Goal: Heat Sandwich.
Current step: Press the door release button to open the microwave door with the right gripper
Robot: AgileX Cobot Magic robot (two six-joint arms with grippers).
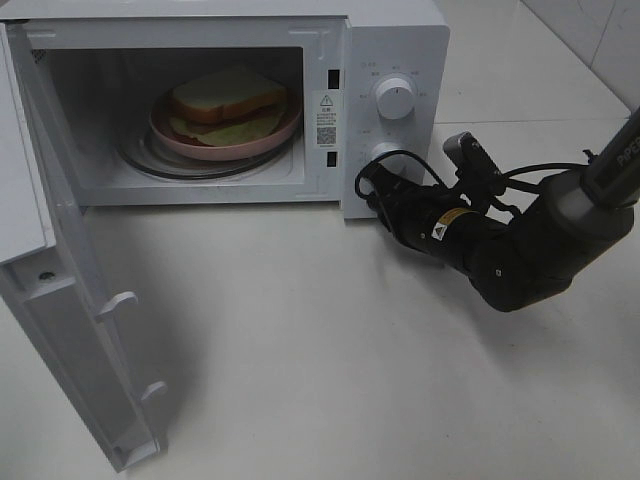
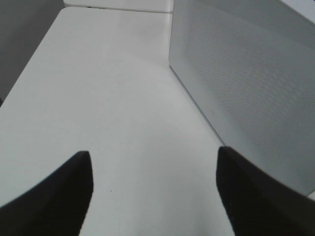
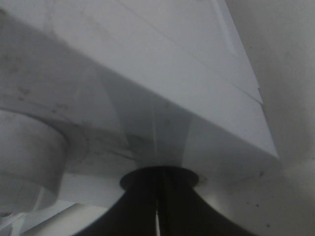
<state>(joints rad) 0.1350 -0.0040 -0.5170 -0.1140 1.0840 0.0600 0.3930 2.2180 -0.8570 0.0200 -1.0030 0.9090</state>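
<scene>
Knob (image 1: 384,150) lies mostly hidden behind closed right claw (image 3: 156,173).

White tabletop (image 1: 330,380): matte, plain, filling most of the exterior high view; a few faint dark specks in the right wrist view.
White tiled surface (image 1: 598,38): upper right corner, beyond the tabletop; thin grey grout lines.
Dark grey surface (image 2: 22,34): past the tabletop's edge in the left wrist view; wall or floor, cannot tell.
Light: soft, even; shadows faint and blurred.
</scene>
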